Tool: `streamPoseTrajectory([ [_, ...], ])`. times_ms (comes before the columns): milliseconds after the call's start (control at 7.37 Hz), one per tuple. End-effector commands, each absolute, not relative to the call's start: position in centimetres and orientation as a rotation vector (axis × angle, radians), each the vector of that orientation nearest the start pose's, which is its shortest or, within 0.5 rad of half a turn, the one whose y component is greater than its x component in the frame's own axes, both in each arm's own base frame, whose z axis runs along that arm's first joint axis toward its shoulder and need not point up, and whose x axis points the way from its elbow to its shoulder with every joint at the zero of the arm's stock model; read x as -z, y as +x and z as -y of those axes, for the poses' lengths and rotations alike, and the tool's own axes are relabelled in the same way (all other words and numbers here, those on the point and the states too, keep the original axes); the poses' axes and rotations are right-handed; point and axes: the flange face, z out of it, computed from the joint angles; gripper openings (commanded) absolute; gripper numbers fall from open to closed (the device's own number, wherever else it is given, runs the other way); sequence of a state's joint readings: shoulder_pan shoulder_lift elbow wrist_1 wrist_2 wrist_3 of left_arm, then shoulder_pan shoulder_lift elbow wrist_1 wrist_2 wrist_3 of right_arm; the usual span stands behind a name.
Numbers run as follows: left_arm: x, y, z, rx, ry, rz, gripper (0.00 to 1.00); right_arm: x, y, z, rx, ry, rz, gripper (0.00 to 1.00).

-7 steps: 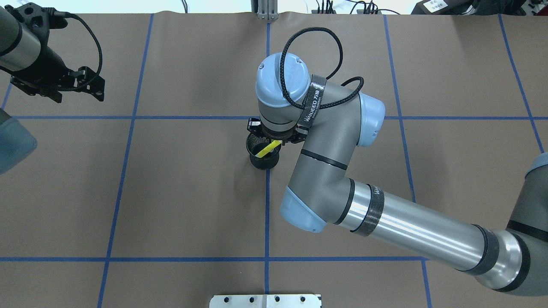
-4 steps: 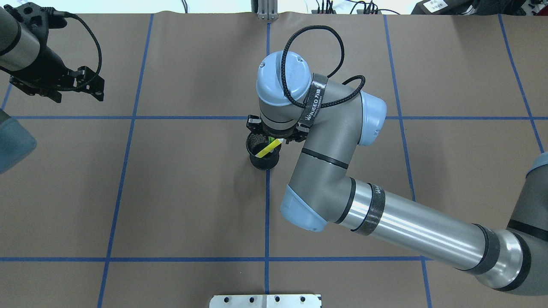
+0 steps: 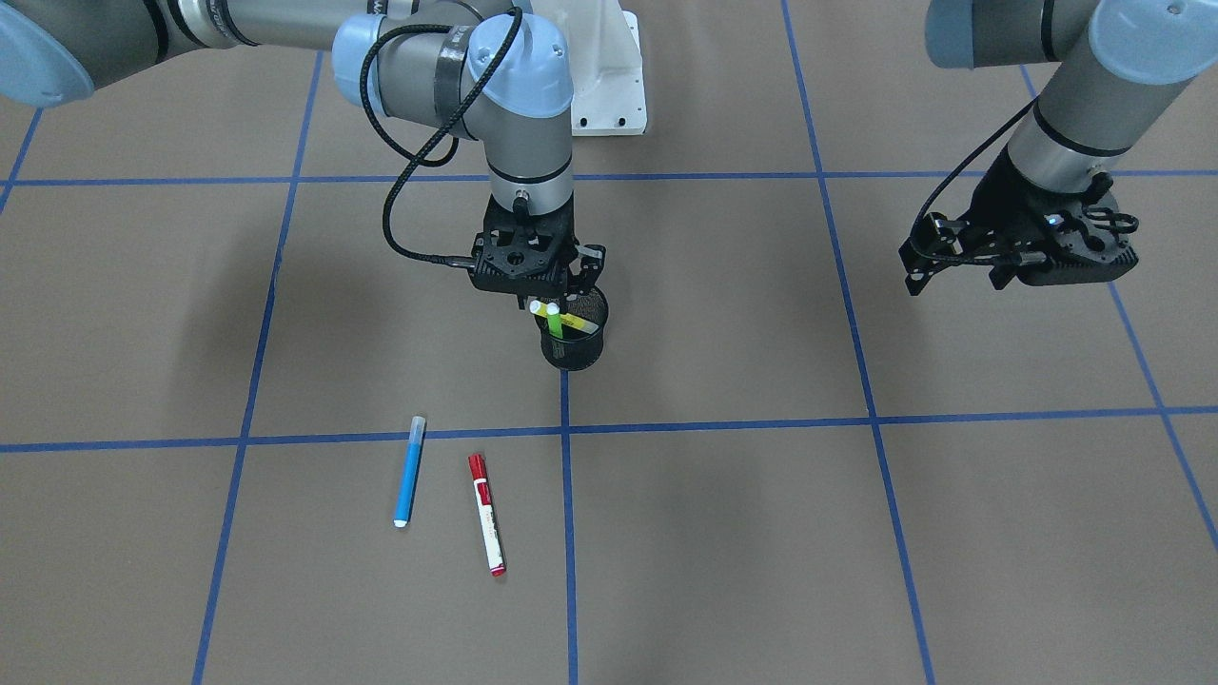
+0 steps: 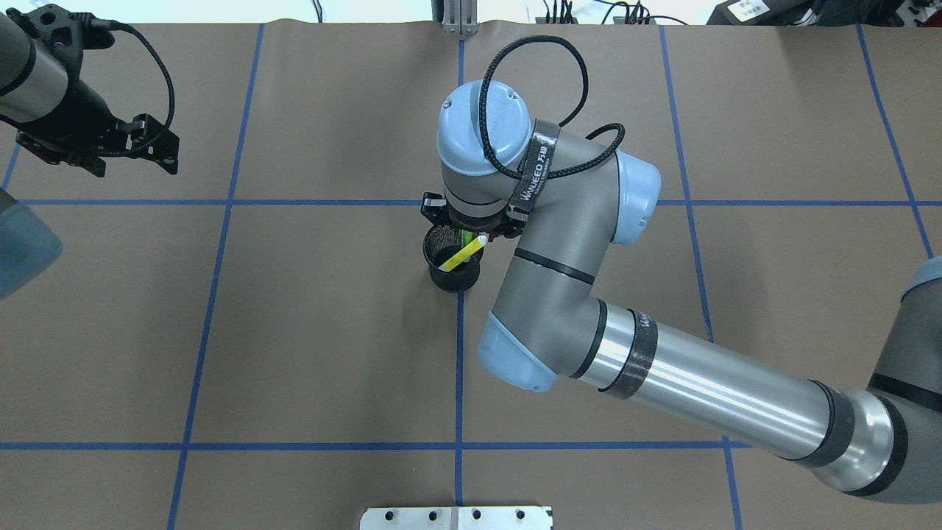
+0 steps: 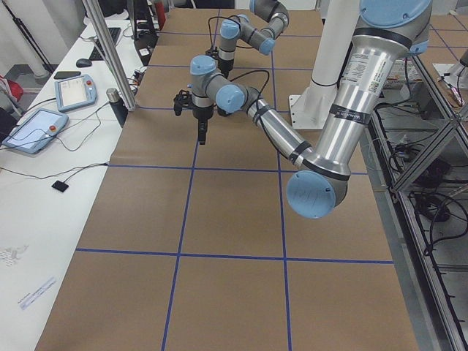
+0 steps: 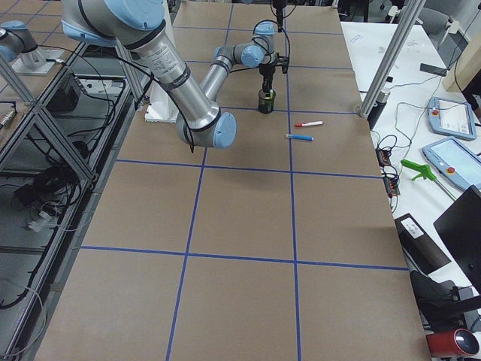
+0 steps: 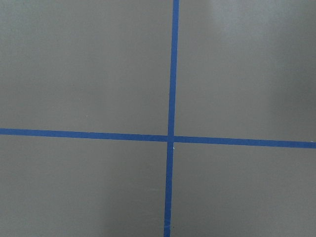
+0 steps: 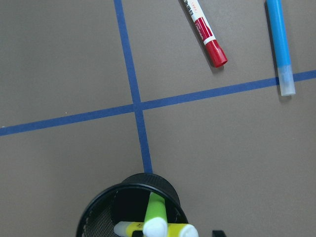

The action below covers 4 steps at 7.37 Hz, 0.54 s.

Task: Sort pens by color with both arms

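R gripper (image 3: 549, 296) hovering over cup (image 3: 575, 355), grip state unclear; should be centring on green pen (image 8: 155, 207), clearing yellow pen (image 4: 461, 256).

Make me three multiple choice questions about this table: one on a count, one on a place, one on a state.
1. How many pens stand in the black mesh cup? A one; B two; C four.
2. Where is the blue pen? A in the cup; B flat on the table beside the red-capped pen; C in a gripper.
3. What is the left gripper doing? A gripping a pen; B hanging empty above bare table; C reaching into the cup.

Answers: 1 B, only the green pen and the yellow pen are in it. 2 B, it lies alongside the red-capped pen. 3 B, no pen shows in it and its wrist view shows only table.
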<state>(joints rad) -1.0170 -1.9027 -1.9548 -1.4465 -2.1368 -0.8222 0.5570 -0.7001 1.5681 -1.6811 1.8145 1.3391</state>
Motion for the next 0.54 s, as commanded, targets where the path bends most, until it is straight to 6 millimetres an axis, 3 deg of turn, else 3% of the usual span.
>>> streamPoseTrajectory([
  [0, -32.0, 22.9, 52.2, 0.086, 0.097, -0.790, 1.00, -14.0, -55.6, 48.1, -0.202, 0.088, 0.769, 0.49],
  [407, -31.9, 22.5, 52.3, 0.091, 0.101, -0.791, 1.00, -12.0, -55.9, 48.7, -0.179, 0.113, 0.777, 0.47],
])
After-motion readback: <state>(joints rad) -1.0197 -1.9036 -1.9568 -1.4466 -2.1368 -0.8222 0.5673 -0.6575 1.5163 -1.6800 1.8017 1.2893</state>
